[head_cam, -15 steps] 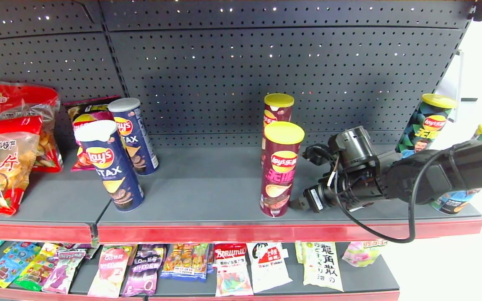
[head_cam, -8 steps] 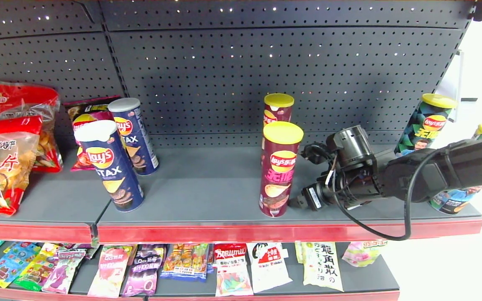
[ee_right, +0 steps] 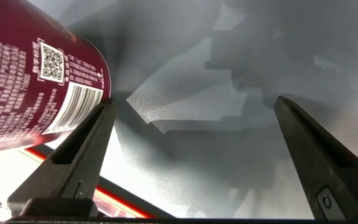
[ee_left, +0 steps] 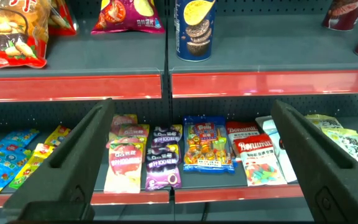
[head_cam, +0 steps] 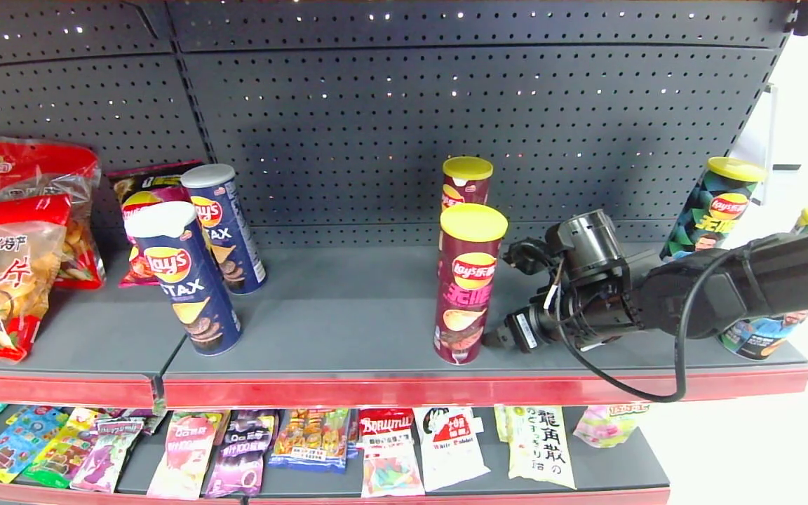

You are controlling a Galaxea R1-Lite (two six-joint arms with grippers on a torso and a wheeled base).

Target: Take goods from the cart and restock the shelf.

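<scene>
**shelfnerd:** Maroon chip can (head_cam: 469,284) in the head view: why is it parked so close to the red front lip of the upper shelf (head_cam: 348,330)?

**botwatcher:** Looks like facing to me. It stands upright, right in front of a second maroon can (head_cam: 466,181), so they make a row front to back, same as the blue cans (head_cam: 183,277) off to the left. The right arm (head_cam: 726,287) lies low along the shelf from the right, its tip just beside the can's lower half. My guess is it came in low so it wouldn't tip a tall tube.

**shelfnerd:** And the left wrist view?

**botwatcher:** The left fingers (ee_left: 73,162) are spread wide with nothing between them. They point at the snack packets (ee_left: 204,146) on the lower shelf. I read that as the arm parked out of the way, since one can only needs one arm.

**shelfnerd:** Right wrist view, has it let go?

**botwatcher:** Yep. The right fingers (ee_right: 316,162) are released and spread, with bare shelf surface between them. The maroon can sits off to one side, just beside one finger and outside the gap. It's standing on its own base, so I'd call this can placed.
</scene>
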